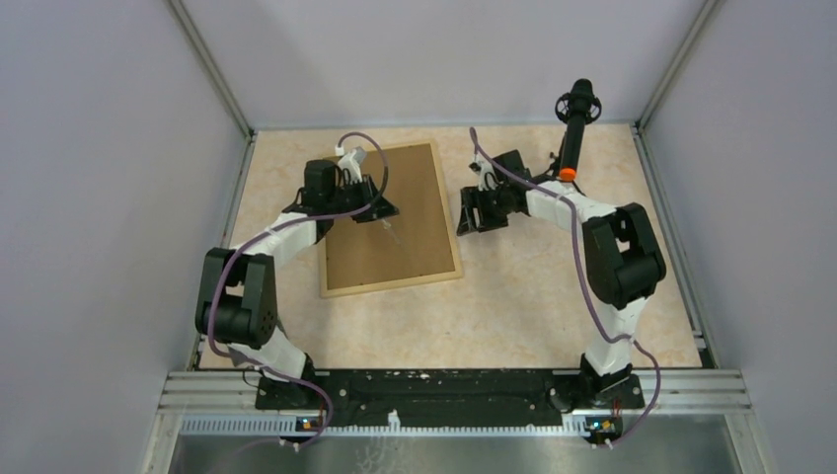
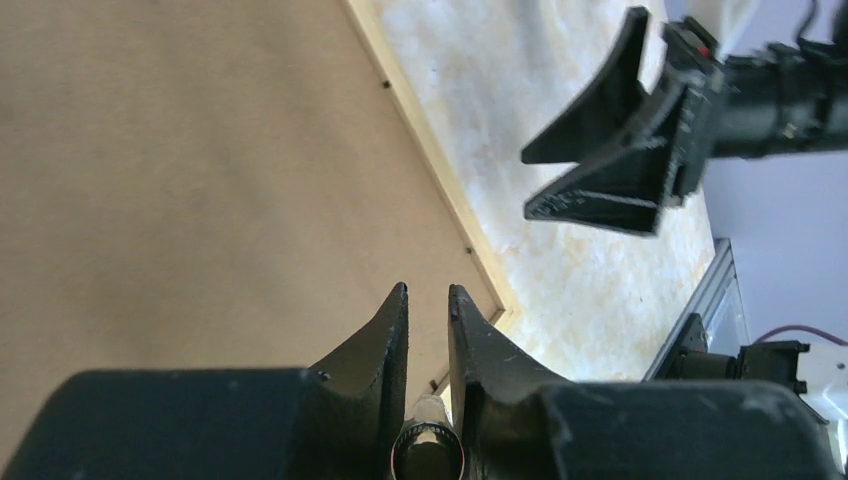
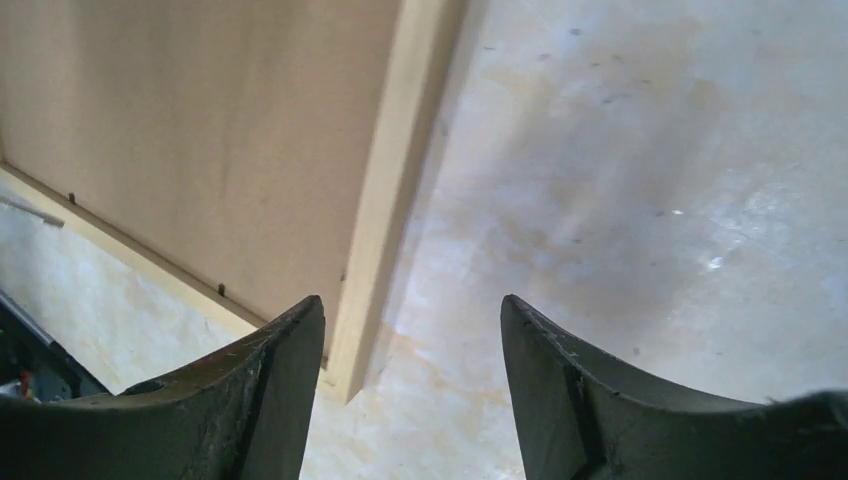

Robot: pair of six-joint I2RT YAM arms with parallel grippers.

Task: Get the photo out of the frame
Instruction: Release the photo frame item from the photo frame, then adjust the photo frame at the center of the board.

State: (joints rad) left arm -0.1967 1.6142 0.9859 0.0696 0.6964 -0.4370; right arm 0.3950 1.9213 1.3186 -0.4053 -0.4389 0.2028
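The frame [image 1: 392,219] lies back side up on the table, with brown fibreboard inside a thin light-wood rim. The photo is hidden. My left gripper [image 1: 385,211] hovers over the board's left part. In the left wrist view, the left gripper [image 2: 428,290] is shut to a narrow slit with a thin stick-like thing held between its fingers, and it points toward the frame's near right corner [image 2: 500,312]. My right gripper [image 1: 472,211] is open and empty, low beside the frame's right edge. In the right wrist view its fingers [image 3: 290,340] flank the rim [image 3: 395,220] and bare table.
A black tool with an orange ring [image 1: 574,128] stands at the back right, behind the right arm. Grey walls close in the table on the left, back and right. A metal rail [image 1: 454,390] runs along the near edge.
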